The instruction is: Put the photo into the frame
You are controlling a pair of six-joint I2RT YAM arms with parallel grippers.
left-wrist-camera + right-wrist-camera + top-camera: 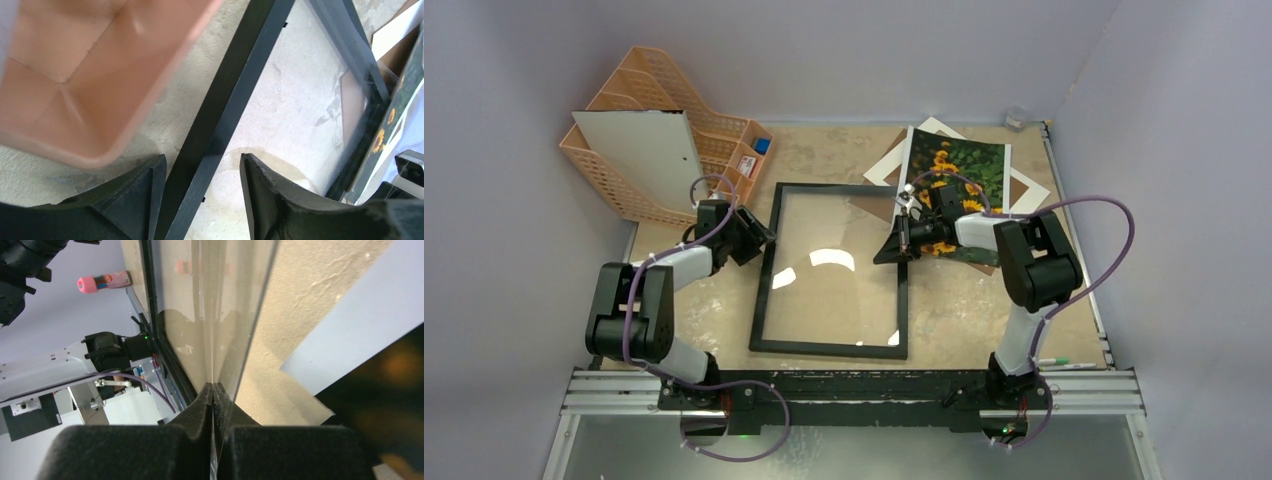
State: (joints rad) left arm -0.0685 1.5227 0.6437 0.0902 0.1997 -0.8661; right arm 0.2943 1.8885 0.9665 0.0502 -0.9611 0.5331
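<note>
Right claw (214, 390) pinches clear glass of thin black rectangular frame (765, 270).

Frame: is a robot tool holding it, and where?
The right tool pinches the clear pane of the frame by its right edge. The left tool is open, gripping nothing.

Above the silver rail (1104, 400), the left arm (639, 300) and right arm (1029, 265) are made of black and white parts, with purple cables (1131, 225). The left gripper (762, 236) and right gripper (892, 248) are black.
</note>
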